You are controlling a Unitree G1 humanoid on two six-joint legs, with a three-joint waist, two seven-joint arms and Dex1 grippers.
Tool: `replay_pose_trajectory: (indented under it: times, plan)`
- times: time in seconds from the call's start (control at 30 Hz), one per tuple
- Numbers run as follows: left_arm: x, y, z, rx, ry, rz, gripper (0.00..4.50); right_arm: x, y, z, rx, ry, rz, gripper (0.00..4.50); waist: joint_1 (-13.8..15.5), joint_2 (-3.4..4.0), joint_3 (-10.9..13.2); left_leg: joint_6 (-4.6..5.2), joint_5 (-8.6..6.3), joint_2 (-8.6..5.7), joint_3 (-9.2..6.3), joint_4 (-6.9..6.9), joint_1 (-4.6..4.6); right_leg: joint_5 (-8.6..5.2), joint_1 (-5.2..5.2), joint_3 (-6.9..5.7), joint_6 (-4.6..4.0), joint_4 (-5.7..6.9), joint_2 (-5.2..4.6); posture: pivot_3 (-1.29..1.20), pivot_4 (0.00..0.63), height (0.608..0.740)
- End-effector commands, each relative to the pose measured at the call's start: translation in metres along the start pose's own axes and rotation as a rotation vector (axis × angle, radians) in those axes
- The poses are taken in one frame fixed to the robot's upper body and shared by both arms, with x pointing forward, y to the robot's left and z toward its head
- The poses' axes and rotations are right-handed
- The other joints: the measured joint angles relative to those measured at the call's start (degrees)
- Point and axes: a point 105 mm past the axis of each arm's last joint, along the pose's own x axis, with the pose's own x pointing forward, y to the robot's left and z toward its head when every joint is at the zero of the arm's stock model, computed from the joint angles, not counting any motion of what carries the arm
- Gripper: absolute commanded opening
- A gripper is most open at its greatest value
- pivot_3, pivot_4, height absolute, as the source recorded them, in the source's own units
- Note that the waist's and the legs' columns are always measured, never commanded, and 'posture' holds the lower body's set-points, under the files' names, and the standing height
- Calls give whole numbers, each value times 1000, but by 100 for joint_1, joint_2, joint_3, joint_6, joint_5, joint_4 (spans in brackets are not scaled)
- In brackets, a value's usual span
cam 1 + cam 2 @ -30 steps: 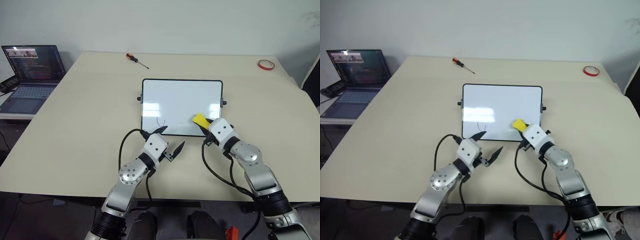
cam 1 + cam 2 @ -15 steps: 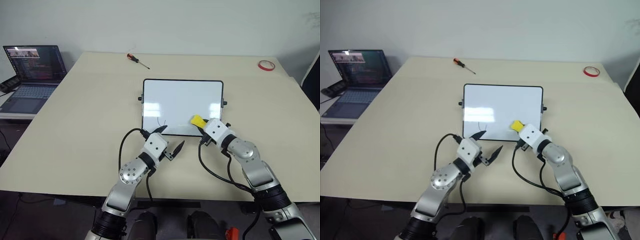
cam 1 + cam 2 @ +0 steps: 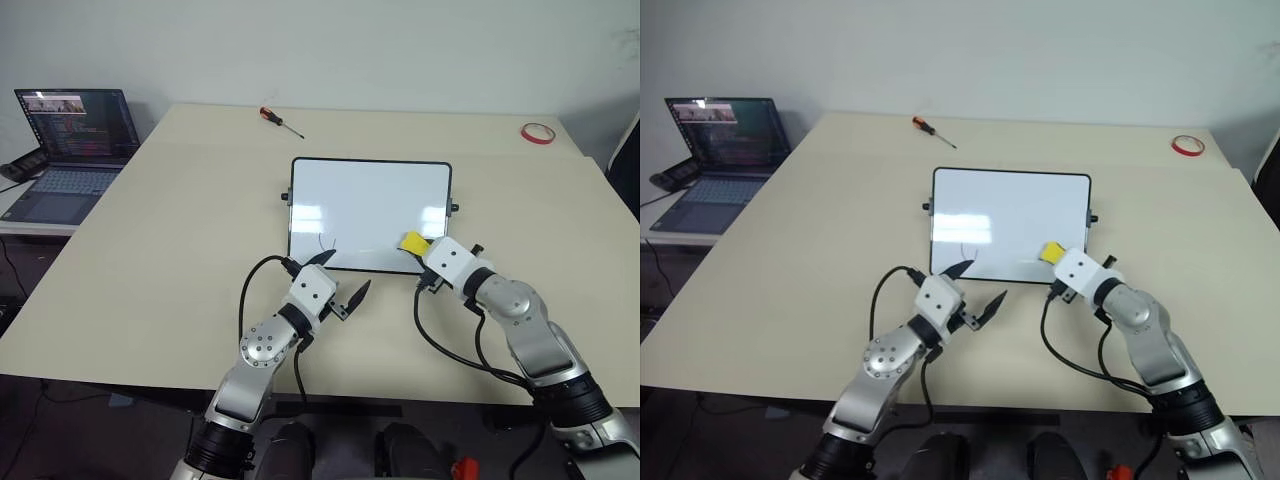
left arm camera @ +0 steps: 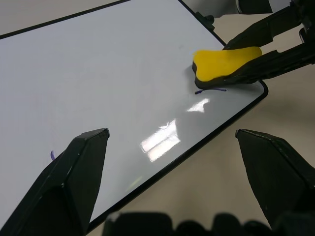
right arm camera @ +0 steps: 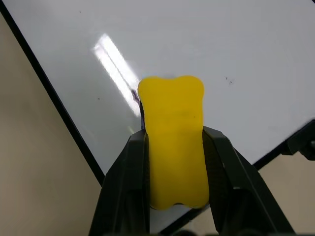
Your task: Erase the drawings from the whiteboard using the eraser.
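laptop [image 3: 68,140]: open, screen lit, on a low side surface off the table's 9 o'clock edge.
table [image 3: 180,240]: pale beige top; carries everything listed below.
screwdriver [image 3: 279,121]: red and black handle, lies near the far edge, at about 11 o'clock from the whiteboard, well apart from it.
left gripper [image 3: 340,277]: fingers spread wide, nothing between them; sits just off the whiteboard's near edge at its 7 o'clock corner. One fingertip reaches the black frame; whether it touches cannot be told.
whiteboard [image 3: 360,195]: lies flat at table centre, black frame, small knobs on both short sides, glossy with a window reflection.
drawings [image 3: 320,246]: one thin curved blue stroke near the 7 o'clock corner of the board; in the left wrist view a second short blue line [image 4: 212,90] shows right at the eraser's edge, near the 5 o'clock corner. Rest of the board reads clean.
eraser [image 3: 414,243]: yellow block with dark underside, pressed on the board surface near its 5 o'clock corner, just inside the frame.
right gripper [image 5: 175,147]: closed tight on the eraser, one black finger on each long side; arm comes in from 5 o'clock.
red tape ring [image 3: 536,132]: far corner of the table at 1 o'clock, well apart from the board.
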Motion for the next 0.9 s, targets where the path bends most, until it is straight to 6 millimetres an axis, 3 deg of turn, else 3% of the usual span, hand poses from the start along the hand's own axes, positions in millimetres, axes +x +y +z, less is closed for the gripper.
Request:
replay_pose_trajectory:
  times: [0.03, 0.43, 0.73, 0.9]
  plan:
    - [3, 1, 13, 20, -58, 2, 4500, -9, -5, -18, 9, 77, -14, 1144, -2, 0, 0, 0, 0, 0, 0, 0, 0, 0, 0, 0, 0, 0, 0, 0, 150, 740]
    - [3, 1, 12, 19, -59, 14, 4500, -28, 1, -35, -2, 139, 26, 1144, -12, -3, -2, 0, 0, 0, 1, 0, 3, 0, 3, 2, 1, -1, 0, 0, 150, 740]
    - [6, 1, 13, 20, -65, 7, 4500, -12, -12, 4, 68, -41, -79, 1144, -49, -3, -1, 0, 0, 2, 6, 0, 3, 0, -1, 6, 1, 0, 1, 0, 150, 740]
    - [6, 2, 13, 24, -65, 5, 4500, 4, -6, 20, 59, -85, -75, 1144, -46, -2, -1, 0, 0, 3, 6, -3, 1, 0, -5, 6, 0, 1, 3, 0, 150, 740]
